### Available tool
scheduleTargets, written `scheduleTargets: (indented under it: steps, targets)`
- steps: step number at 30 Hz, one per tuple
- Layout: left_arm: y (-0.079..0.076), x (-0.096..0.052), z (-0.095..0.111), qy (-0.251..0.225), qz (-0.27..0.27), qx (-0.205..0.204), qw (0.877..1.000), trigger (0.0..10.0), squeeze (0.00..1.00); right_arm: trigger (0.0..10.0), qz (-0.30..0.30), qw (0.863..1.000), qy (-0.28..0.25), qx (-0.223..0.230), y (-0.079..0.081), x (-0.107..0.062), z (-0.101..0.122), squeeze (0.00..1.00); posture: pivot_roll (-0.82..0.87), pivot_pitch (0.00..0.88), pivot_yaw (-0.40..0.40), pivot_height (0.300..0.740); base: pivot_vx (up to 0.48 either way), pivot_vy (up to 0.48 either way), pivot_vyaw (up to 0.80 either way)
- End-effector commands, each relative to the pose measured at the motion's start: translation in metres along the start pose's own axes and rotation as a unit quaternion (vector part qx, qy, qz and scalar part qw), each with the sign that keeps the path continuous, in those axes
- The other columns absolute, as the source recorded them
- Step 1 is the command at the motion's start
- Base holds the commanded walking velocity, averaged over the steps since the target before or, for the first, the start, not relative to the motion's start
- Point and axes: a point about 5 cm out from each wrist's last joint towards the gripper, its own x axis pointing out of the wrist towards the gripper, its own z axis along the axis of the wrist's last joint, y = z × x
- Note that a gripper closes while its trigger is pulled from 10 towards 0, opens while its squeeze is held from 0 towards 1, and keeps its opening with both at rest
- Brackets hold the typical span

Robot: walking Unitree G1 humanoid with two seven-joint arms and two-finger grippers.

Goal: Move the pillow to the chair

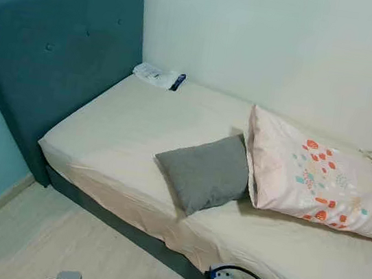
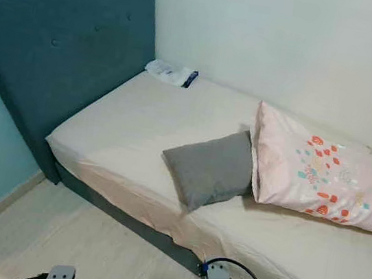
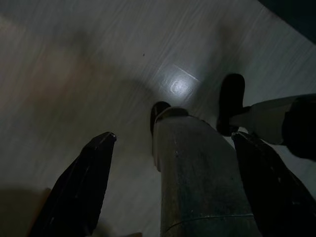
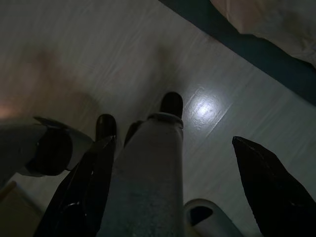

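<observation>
Judging the grey pillow (image 1: pixel 206 171) on the bed (image 1: pixel 125 131) light and squashy: pinch a corner; both tools, left (image 3: pixel 168 185) and right (image 4: pixel 170 185), hang spread, empty.

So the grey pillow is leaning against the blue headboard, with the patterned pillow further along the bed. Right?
Not quite. In the left eye view the grey pillow leans against the patterned pillow, well away from the blue headboard. The patterned pillow does lie further along the bed, by the wall.
</observation>
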Motion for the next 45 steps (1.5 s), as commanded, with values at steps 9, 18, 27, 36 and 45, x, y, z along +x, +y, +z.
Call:
scheduleTargets:
  steps: [9, 18, 27, 36, 45]
  targets:
    - [0.007, -0.003, -0.013, 0.034, 0.035, -0.011, 0.999, 10.0, 0.00, 10.0, -0.052, 0.995, 0.010, -0.082, -0.010, -0.002, -0.005, 0.00, 0.00, 0.066, -0.040, 0.740, 0.000, 0.000, 0.00]
    - [0.008, -0.002, -0.009, 0.011, 0.048, 0.003, 0.999, 10.0, 0.00, 10.0, -0.060, 0.997, 0.000, -0.048, -0.014, -0.003, -0.003, 0.00, -0.01, 0.088, -0.029, 0.740, 0.000, 0.000, 0.00]
    - [0.007, -0.002, -0.007, 0.020, 0.029, -0.002, 0.999, 10.0, 0.00, 10.0, -0.030, 0.999, 0.001, -0.038, -0.014, -0.003, -0.003, 0.00, 0.00, 0.099, -0.034, 0.740, 0.000, 0.000, 0.24]
    - [0.011, -0.003, -0.010, 0.021, 0.030, -0.029, 0.999, 10.0, 0.00, 10.0, -0.051, 0.998, 0.001, -0.023, -0.016, -0.004, -0.006, 0.00, 0.00, 0.105, -0.012, 0.740, 0.000, 0.000, 0.27]
    - [0.013, -0.004, -0.013, 0.024, 0.024, -0.060, 0.998, 10.0, 0.00, 10.0, -0.052, 0.998, 0.006, -0.025, -0.018, -0.005, -0.012, 0.00, -0.01, 0.107, -0.021, 0.740, 0.000, 0.000, 0.00]
